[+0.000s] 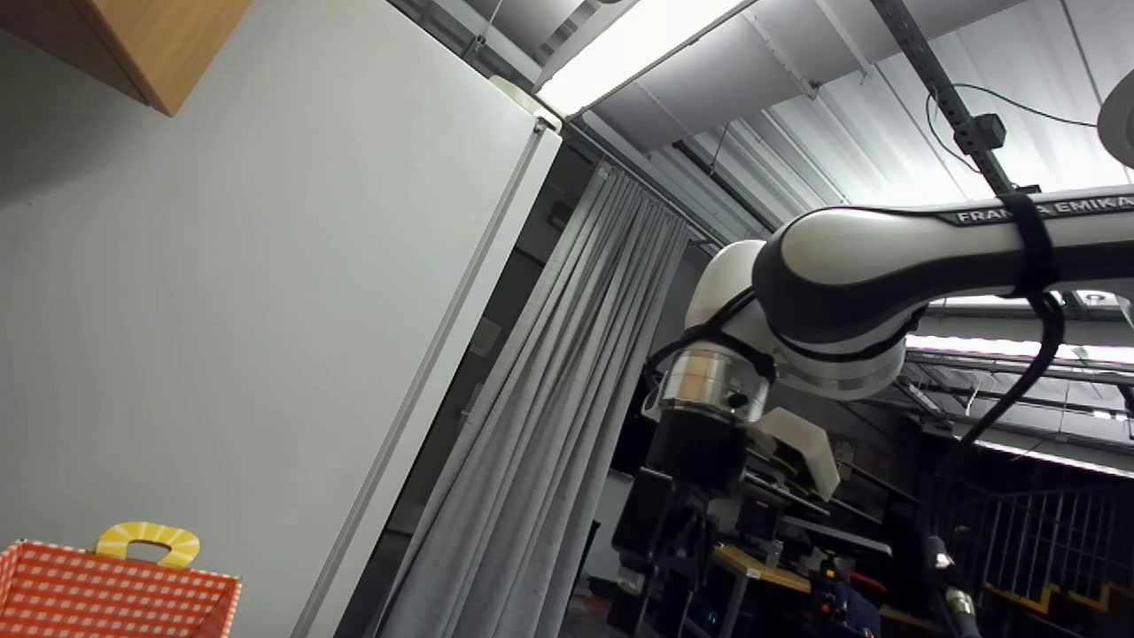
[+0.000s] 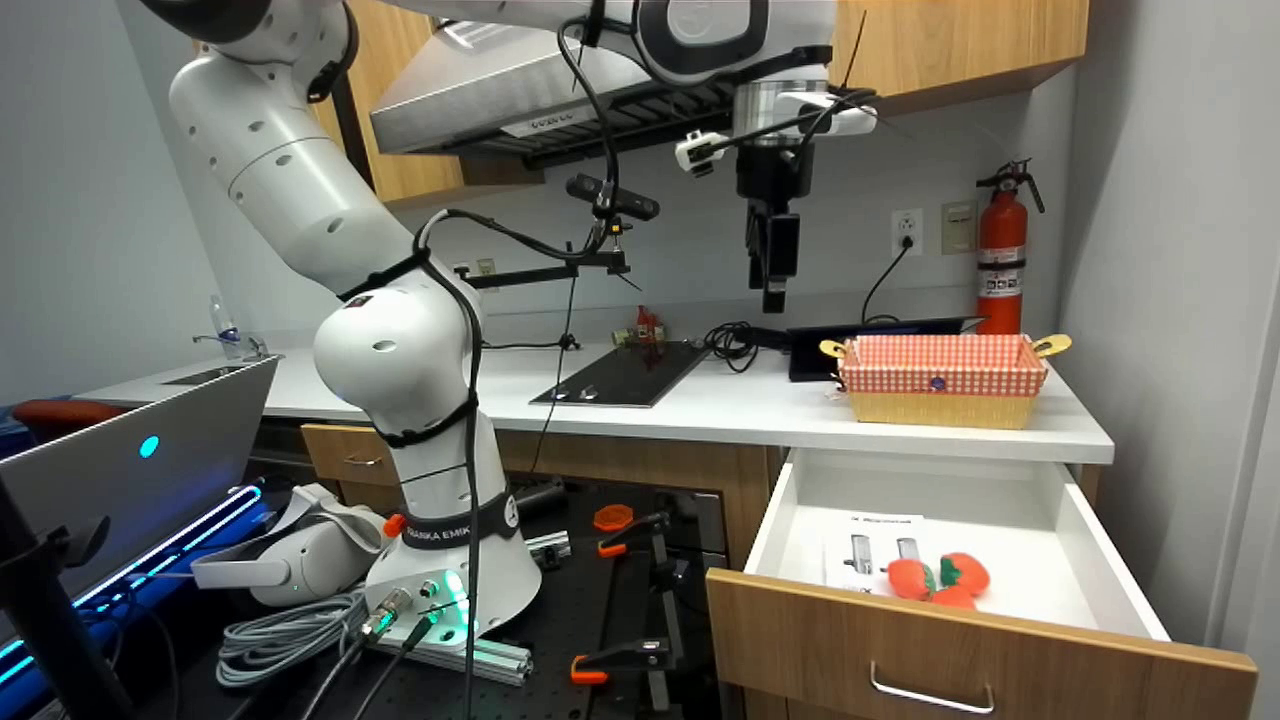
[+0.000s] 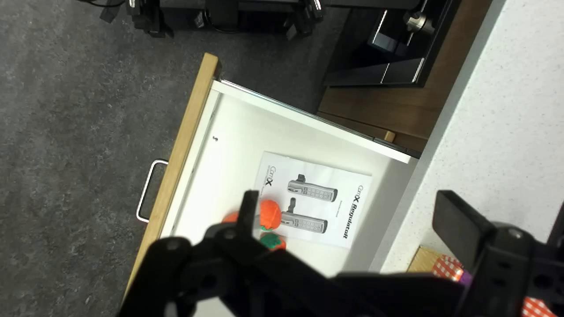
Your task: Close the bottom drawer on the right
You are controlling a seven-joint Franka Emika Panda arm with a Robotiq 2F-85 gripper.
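A drawer with a wooden front [image 2: 800, 630] stands pulled far out, directly under the counter at the right in an exterior view. Its metal handle [image 2: 930, 695] is on the front face. It also shows in the wrist view, with its front edge [image 3: 180, 149] and handle [image 3: 146, 189] toward the left. Inside lie a white leaflet [image 3: 321, 176] and several red-orange soft toys [image 3: 270, 213]. What lies below this drawer is mostly cut off by the frame. My gripper [image 3: 346, 198] is open and empty. It hangs pointing down, high above the counter, in both exterior views [image 2: 773, 290] [image 1: 651, 567].
A basket with checked cloth [image 2: 940, 380] stands on the white counter [image 2: 720, 420] above the drawer. A fire extinguisher [image 2: 1002, 255] is behind it. A black cooktop [image 2: 630, 375] and cables lie farther left. A wall [image 2: 1170, 300] stands at the right.
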